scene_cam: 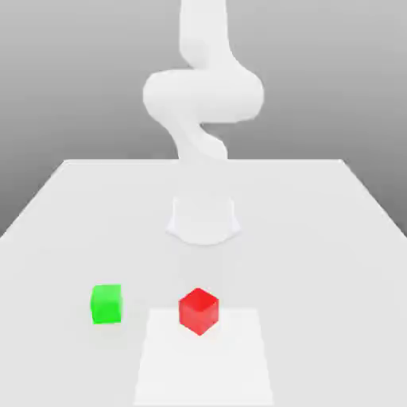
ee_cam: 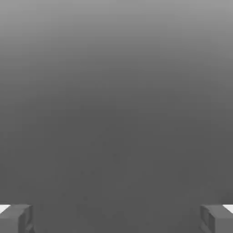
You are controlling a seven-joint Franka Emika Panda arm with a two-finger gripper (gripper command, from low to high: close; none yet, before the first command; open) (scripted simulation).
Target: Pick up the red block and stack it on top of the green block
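Note:
The red block (scene_cam: 198,311) rests on the white table near the front, turned so one corner faces the camera. About a block's width and a half away, toward the exterior view's left, sits the green block (scene_cam: 106,304), apart from the red one. In the hand view my gripper (ee_cam: 116,218) is open, its two grey fingertips (ee_cam: 16,219) standing far apart with nothing between them against a plain grey background. The arm rises from its base and leaves the exterior view at the top.
The arm's white base (scene_cam: 203,219) stands mid-table behind the blocks. A paler rectangular patch (scene_cam: 204,358) marks the table's front, and the red block sits on its far edge. The table's (scene_cam: 318,238) back edge runs behind the base.

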